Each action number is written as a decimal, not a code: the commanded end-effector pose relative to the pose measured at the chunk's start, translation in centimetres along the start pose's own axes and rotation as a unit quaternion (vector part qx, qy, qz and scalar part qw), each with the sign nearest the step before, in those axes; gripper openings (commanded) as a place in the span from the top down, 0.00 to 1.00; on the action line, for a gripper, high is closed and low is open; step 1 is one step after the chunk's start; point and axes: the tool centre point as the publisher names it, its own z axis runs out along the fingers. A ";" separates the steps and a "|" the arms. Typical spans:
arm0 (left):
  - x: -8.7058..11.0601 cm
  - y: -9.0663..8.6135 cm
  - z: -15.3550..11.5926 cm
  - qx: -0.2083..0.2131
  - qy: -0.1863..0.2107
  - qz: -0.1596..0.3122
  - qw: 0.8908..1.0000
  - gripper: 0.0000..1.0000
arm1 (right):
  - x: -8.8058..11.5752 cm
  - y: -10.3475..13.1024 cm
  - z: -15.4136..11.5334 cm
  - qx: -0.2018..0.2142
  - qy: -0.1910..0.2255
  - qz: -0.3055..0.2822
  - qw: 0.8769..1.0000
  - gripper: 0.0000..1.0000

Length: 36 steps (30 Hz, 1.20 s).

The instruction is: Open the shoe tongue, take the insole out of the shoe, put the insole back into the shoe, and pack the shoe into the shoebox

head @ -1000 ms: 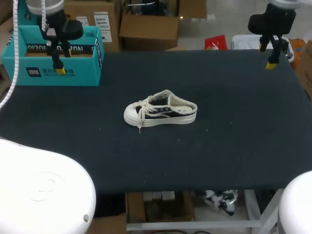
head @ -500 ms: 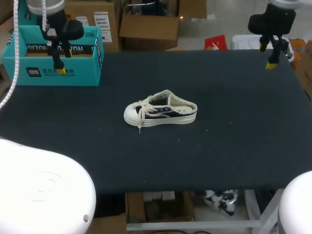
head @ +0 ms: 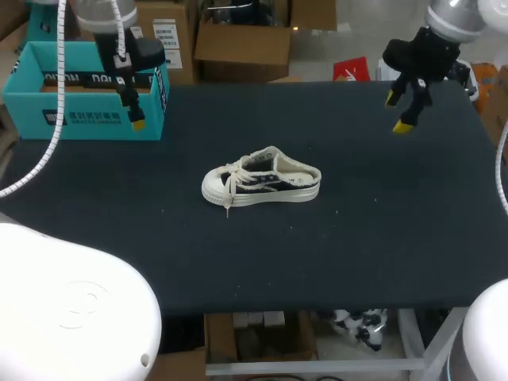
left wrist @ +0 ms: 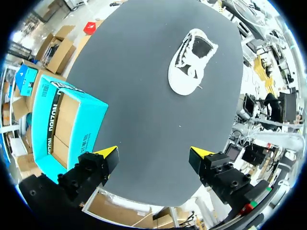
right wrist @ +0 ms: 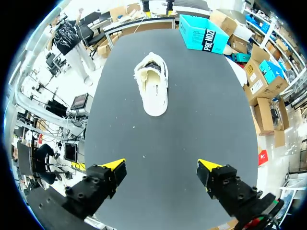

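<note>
Head view: shoe point(head: 262, 181) lies mid-table point(head: 381, 238), toe to 9 o'clock. Shoebox point(head: 87, 119) at 10 o'clock from it. Left gripper point(left wrist: 153, 154) beside box, fingers spread, holding nothing; right gripper point(right wrist: 162, 166) at 2 o'clock, likewise.

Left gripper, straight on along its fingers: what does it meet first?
Most likely bare table, beside the shoebox and well short of the shoe. The left gripper is open and empty. Depth is hard to judge.

Matt dark felt-like table point(head: 381, 238), cloth shoe point(head: 262, 181) rimmed in smooth rubber, cardboard shoebox point(head: 79, 119)
</note>
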 end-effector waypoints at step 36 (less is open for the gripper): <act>8.4 -7.0 3.4 -0.028 0.045 -0.503 0.863 0.00 | 2.3 4.6 11.9 -0.162 -0.004 0.002 0.987 0.00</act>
